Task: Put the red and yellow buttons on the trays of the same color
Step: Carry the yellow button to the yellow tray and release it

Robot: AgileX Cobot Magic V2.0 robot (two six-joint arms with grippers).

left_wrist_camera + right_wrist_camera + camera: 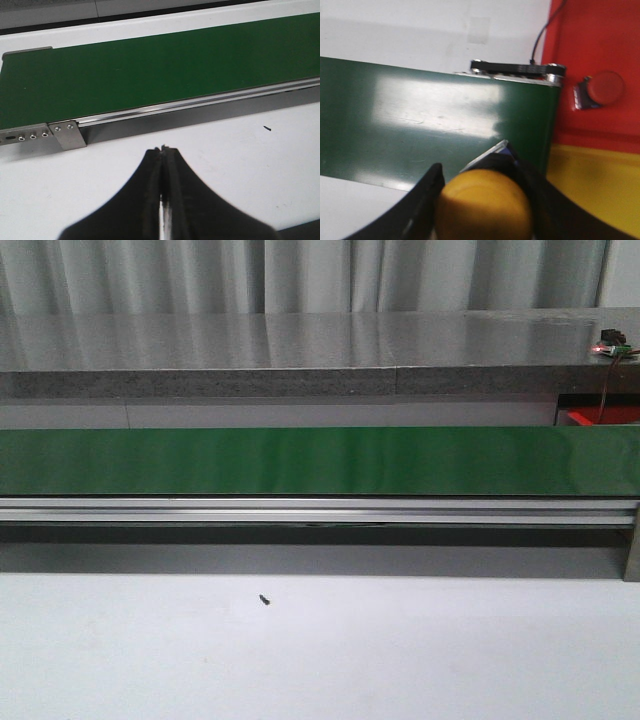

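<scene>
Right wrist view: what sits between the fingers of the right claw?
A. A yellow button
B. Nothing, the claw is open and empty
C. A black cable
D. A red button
A. The right claw is closed on a round yellow button, above the green conveyor belt near the yellow tray; a red button already lies on the red tray.

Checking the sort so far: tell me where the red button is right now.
In the right wrist view, the red button lies on the red tray, just past the end of the green conveyor belt and next to the yellow tray.
</scene>
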